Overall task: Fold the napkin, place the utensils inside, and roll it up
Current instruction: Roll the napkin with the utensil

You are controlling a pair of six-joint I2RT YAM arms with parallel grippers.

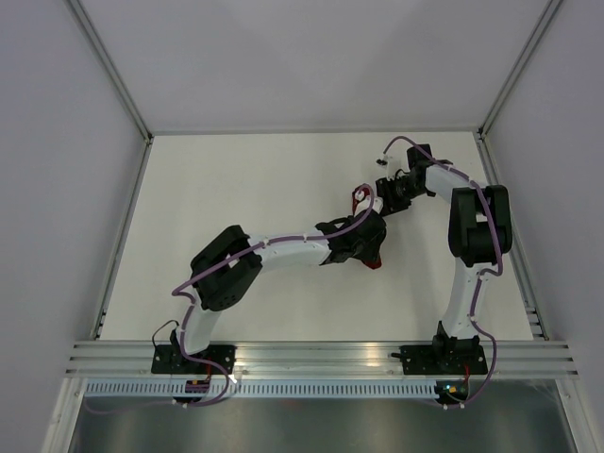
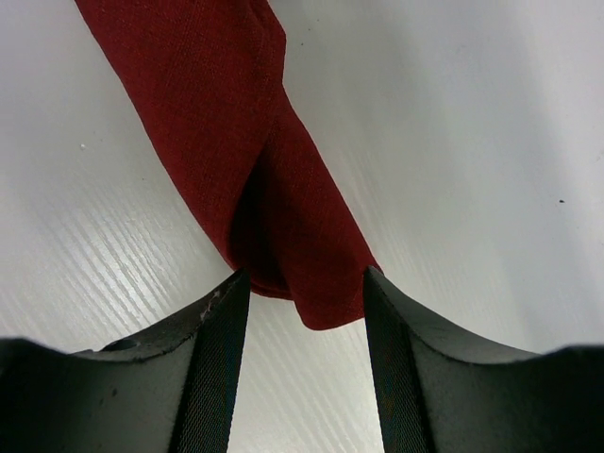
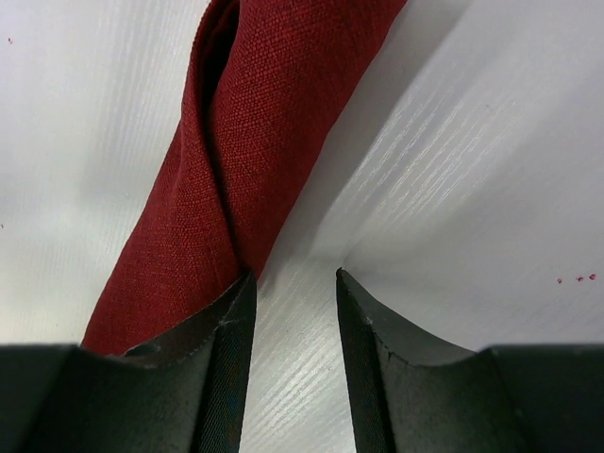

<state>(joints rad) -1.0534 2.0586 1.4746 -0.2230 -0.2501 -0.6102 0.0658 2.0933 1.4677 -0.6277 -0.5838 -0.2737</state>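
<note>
Maroon woven napkin rolled into tube (seam lengthwise) on white table.

The napkin lies rolled into a narrow bundle on the table, right of the middle and between the two grippers. In the left wrist view the roll's near end sits in the gap of the left gripper, a fingertip close on either side, and the roll runs away ahead and to the left. In the right wrist view the roll lies ahead and left of the right gripper, outside its gap, its lower part touching the outer side of the left finger; between the fingers is bare table.
</note>
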